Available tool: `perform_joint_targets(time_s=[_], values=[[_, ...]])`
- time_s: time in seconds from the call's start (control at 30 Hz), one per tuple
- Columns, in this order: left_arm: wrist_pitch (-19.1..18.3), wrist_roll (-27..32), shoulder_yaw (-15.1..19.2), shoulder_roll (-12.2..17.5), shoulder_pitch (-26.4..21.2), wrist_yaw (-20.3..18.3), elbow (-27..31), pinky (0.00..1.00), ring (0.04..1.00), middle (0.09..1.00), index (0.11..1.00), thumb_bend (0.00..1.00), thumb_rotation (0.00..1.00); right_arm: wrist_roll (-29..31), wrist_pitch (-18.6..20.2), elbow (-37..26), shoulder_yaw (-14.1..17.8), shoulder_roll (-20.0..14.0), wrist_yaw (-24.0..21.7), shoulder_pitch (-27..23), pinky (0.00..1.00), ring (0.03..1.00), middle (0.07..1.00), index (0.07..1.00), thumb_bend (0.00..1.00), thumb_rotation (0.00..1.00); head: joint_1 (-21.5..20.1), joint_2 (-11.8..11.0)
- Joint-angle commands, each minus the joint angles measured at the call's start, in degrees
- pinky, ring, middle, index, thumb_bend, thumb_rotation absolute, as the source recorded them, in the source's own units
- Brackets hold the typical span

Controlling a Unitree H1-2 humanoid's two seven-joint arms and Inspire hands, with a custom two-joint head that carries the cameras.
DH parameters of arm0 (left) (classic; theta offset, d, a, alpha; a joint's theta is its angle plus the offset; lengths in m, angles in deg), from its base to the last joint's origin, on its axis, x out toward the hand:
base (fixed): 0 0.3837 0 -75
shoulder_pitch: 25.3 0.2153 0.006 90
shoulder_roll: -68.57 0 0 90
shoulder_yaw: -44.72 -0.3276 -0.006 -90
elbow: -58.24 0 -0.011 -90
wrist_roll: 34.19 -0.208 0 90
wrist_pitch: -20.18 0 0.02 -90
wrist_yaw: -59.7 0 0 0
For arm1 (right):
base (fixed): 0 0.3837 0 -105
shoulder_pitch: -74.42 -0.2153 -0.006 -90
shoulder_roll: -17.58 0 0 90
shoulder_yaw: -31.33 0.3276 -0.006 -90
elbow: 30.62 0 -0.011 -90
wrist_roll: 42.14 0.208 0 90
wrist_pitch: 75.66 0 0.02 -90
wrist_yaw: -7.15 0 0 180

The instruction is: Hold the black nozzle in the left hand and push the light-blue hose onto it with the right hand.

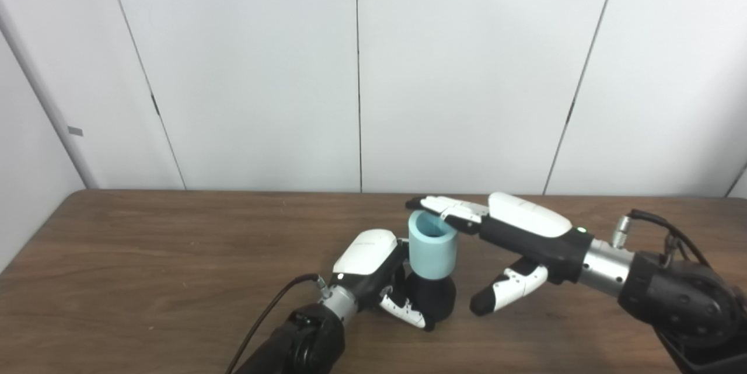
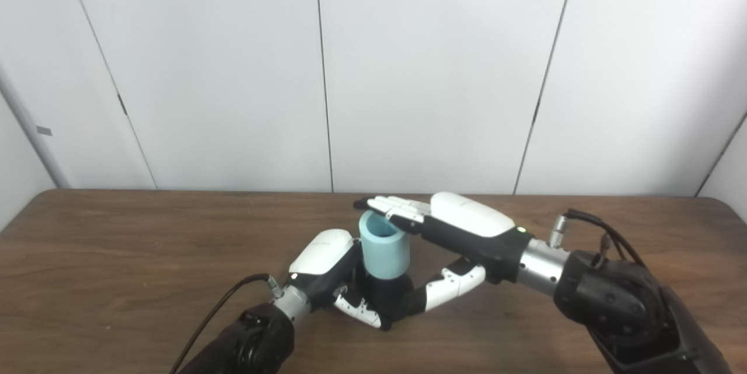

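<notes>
1. Fingers [image 1: 408,311] of the white-and-black left hand [image 1: 373,275] curl around the black rounded nozzle [image 1: 432,298], holding it upright on the brown wood-grain table [image 1: 146,257] at lower centre of the frame.
2. Seated on the nozzle's top, the short light-blue cylindrical hose [image 1: 432,251] stands upright, its open mouth facing up.
3. Right hand [image 1: 513,240], entering from the lower right, lies with fingers [image 1: 449,208] stretched flat over the hose's rim and thumb [image 1: 505,289] spread wide below, gripping nothing.
</notes>
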Motion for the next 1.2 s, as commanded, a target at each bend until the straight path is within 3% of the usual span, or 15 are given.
perform_joint_targets(time_s=[0.0,0.37,0.6,0.9,1.17], values=[[-1.87,-3.10,-2.08,1.12,2.47,-3.73,-3.70,0.35,0.383,0.415,0.491,0.52,0.00,-0.85,-1.26,-1.07,0.13,-1.08,-0.30,-3.01,1.00,1.000,1.000,1.000,0.79,1.00,0.14,0.10],[-2.16,-2.75,-1.90,1.29,2.72,-4.32,-3.11,0.32,0.375,0.413,0.491,0.52,0.00,-3.54,0.68,-0.22,-0.14,0.57,0.18,-2.86,1.00,1.000,1.000,1.000,0.84,0.99,0.32,0.27],[-2.50,-2.85,-1.91,1.58,2.92,-4.84,-2.39,0.36,0.400,0.421,0.492,0.52,0.00,-8.85,-3.16,-0.46,-1.25,-0.08,0.15,-2.78,1.00,1.000,1.000,1.000,0.82,0.98,0.35,0.74],[-2.45,-2.61,-1.61,1.68,2.96,-4.83,-2.01,0.37,0.413,0.428,0.495,0.53,0.00,-19.10,-11.68,-0.58,-3.65,-2.54,-0.20,-2.74,1.00,1.000,1.000,0.995,0.79,0.97,0.57,1.39],[-1.87,-1.69,-0.71,2.24,3.25,-5.07,-1.48,0.34,0.385,0.415,0.496,0.52,0.00,-23.16,-10.21,-1.67,-4.03,-4.26,-3.32,-2.46,1.00,1.000,1.000,0.970,0.78,0.94,0.50,2.08]])
